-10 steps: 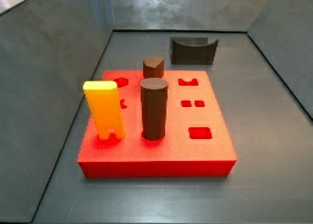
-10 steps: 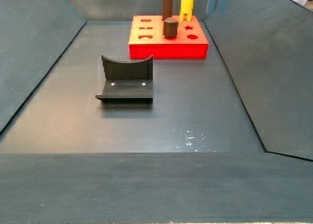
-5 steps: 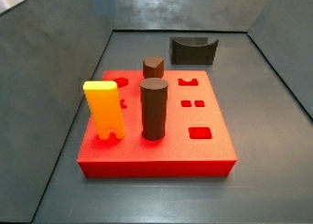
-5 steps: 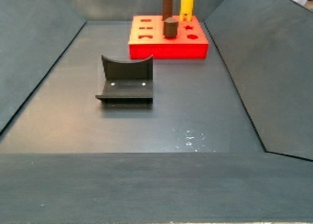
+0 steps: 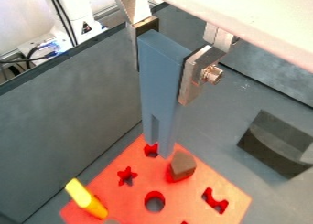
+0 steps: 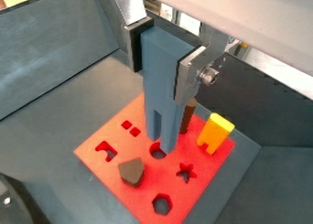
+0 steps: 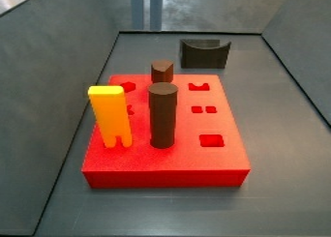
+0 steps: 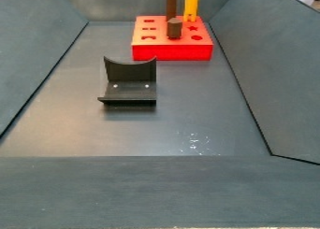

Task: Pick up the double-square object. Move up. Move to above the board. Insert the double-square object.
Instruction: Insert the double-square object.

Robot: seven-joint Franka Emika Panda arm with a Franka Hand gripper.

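In both wrist views my gripper (image 5: 166,54) (image 6: 163,61) is shut on the upper end of the double-square object (image 5: 159,95) (image 6: 166,90), a tall blue-grey block. It hangs upright with its two prongs down, above the board (image 5: 184,193) (image 6: 153,186). The board is a flat red block with shaped holes. In a wrist view the prongs line up near the round hole; I cannot tell the height above the board. The board also shows in both side views (image 7: 195,163) (image 8: 175,50). The gripper is above the top edge of both side views.
On the board stand a yellow-orange notched block (image 7: 110,115) (image 6: 215,133), a tall dark brown cylinder (image 7: 162,115) and a shorter brown peg (image 7: 162,72). The dark fixture (image 8: 127,80) (image 7: 204,53) stands on the grey floor apart from the board. Sloping grey walls enclose the floor.
A blue-grey sliver beside the yellow block at the top edge of a side view has gone from sight. The board, pegs and fixture have not moved.
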